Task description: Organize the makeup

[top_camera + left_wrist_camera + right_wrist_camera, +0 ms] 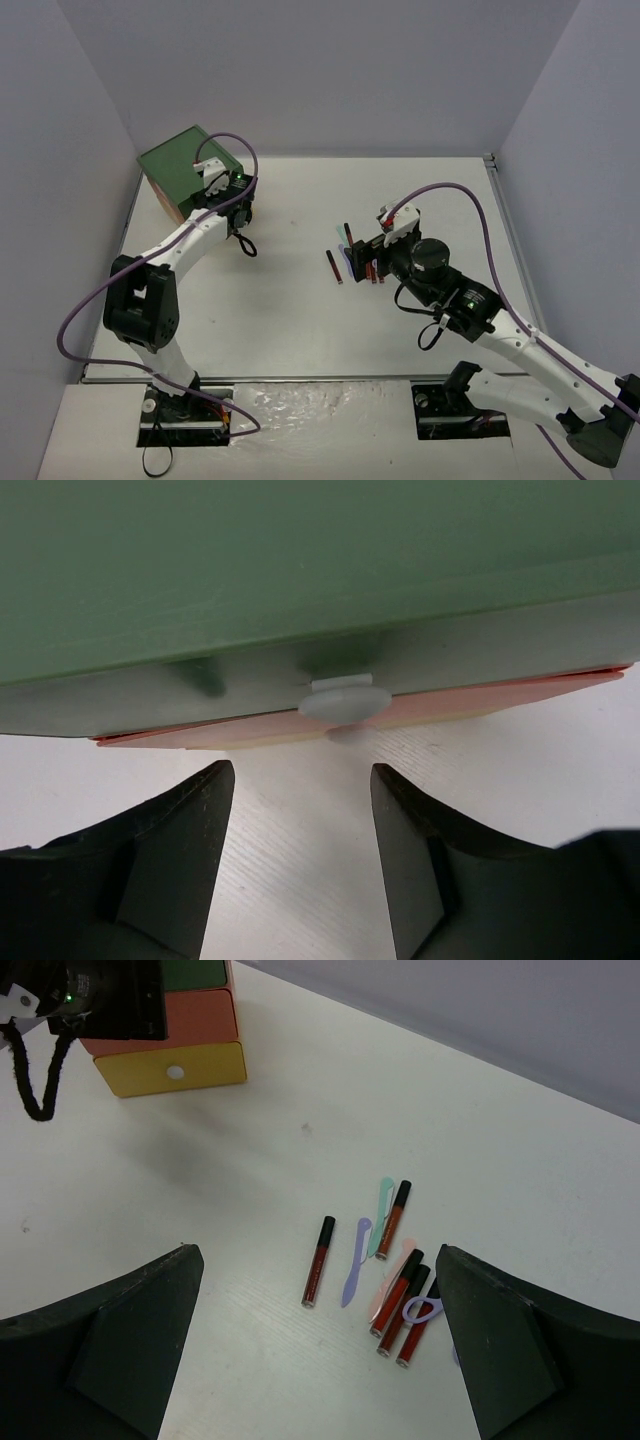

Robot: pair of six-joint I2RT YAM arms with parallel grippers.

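The makeup lies in a loose cluster on the white table. In the right wrist view I see a lone dark-red stick (319,1261), a purple thin tool (355,1260), a teal tool (380,1210), a red stick (394,1220), a pink tool (385,1295) and several more red sticks (404,1305). My right gripper (318,1252) hangs open and empty above them, as the top view (362,258) also shows. My left gripper (300,770) is open and empty, facing a drawer knob (345,698) of the green-topped box (180,165). No sponges or dark green piece show.
The three-drawer box stands at the far left, with orange (165,1025) and yellow (175,1068) drawers shut below the green top. The left arm (185,240) reaches to its front. Grey walls enclose the table on three sides.
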